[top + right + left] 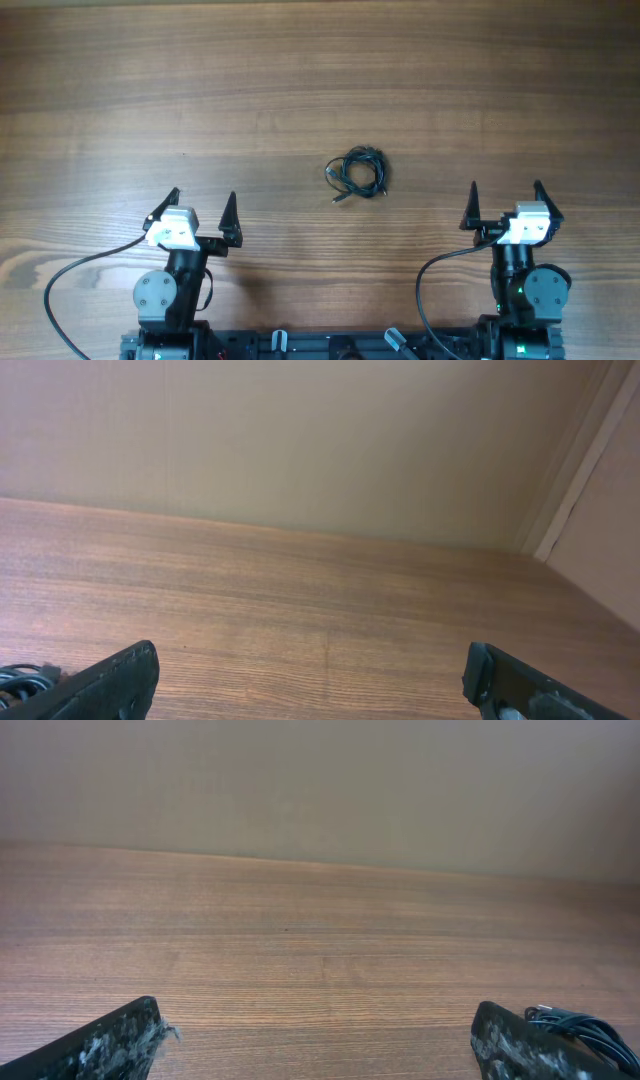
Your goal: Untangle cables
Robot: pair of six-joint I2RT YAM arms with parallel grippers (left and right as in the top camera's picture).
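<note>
The cables (358,173) lie in one small black knot on the wooden table, a little right of centre, with a plug end sticking out at its lower left. My left gripper (204,200) is open near the front left, well short of the knot. My right gripper (506,191) is open near the front right, also apart from it. In the left wrist view the cables (585,1026) peek out beyond the right finger (525,1045). In the right wrist view a bit of the cables (25,676) shows by the left finger (105,685). Nothing sits between either pair of fingers.
Thick black arm cables (75,275) loop over the table by each base at the front edge. A beige wall (300,440) rises behind the table's far edge, with a corner trim (575,470) at the right.
</note>
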